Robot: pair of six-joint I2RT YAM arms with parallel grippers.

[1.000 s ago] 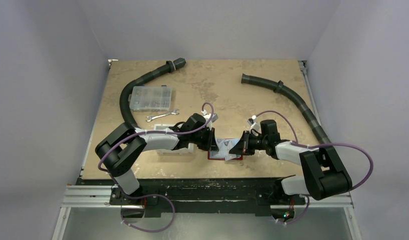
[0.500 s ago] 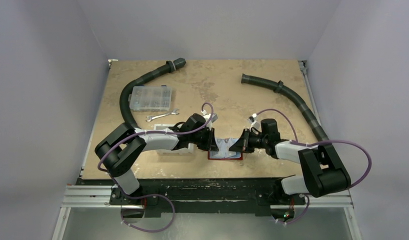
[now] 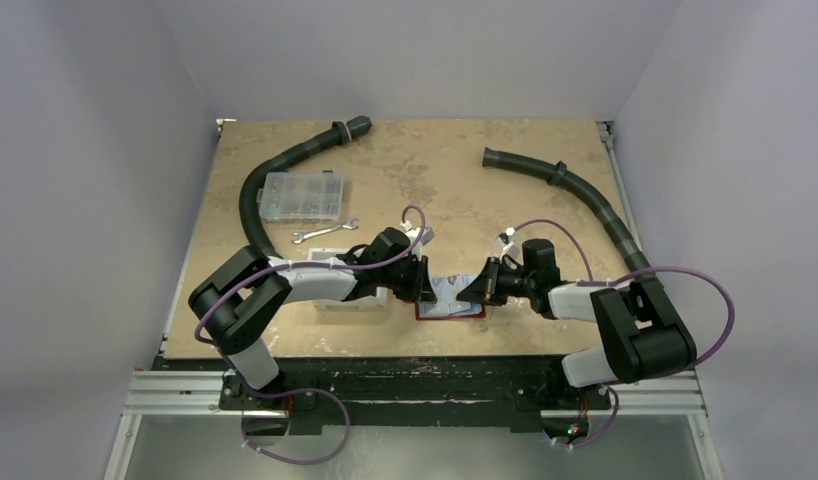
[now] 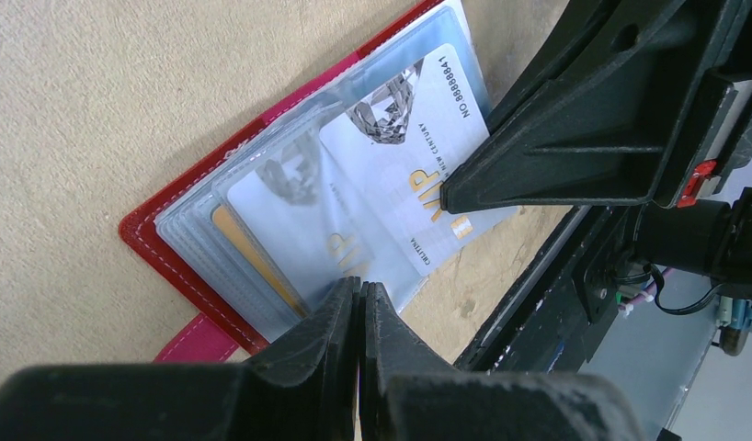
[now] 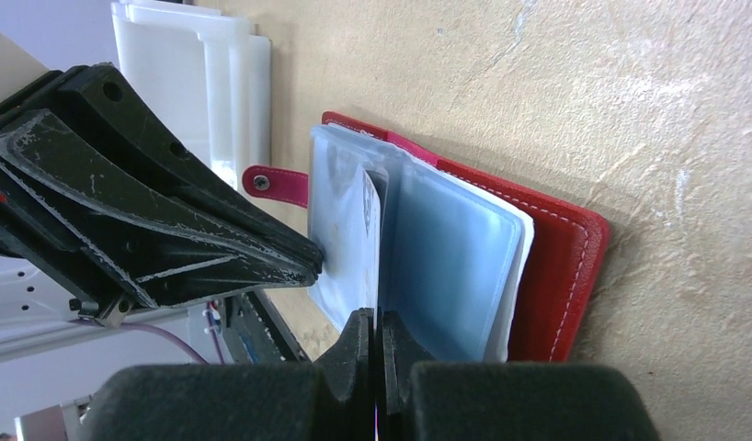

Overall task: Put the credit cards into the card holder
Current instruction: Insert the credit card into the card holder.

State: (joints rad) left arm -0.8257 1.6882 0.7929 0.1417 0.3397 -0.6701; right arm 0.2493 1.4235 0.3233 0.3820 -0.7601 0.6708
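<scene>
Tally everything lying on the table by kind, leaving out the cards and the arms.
Black corrugated hoses: 2
Clear plastic compartment box: 1
Silver wrench: 1
White rectangular plastic bin: 1
Red folding card holder: 1
Total: 6

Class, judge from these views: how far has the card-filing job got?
Done: card holder open, a yellowish card and a white VIP card sleeved. In hand: the right gripper pinches a second VIP card, seemingly part in; the shut left gripper touches the sleeves. Left: seating that card.
</scene>
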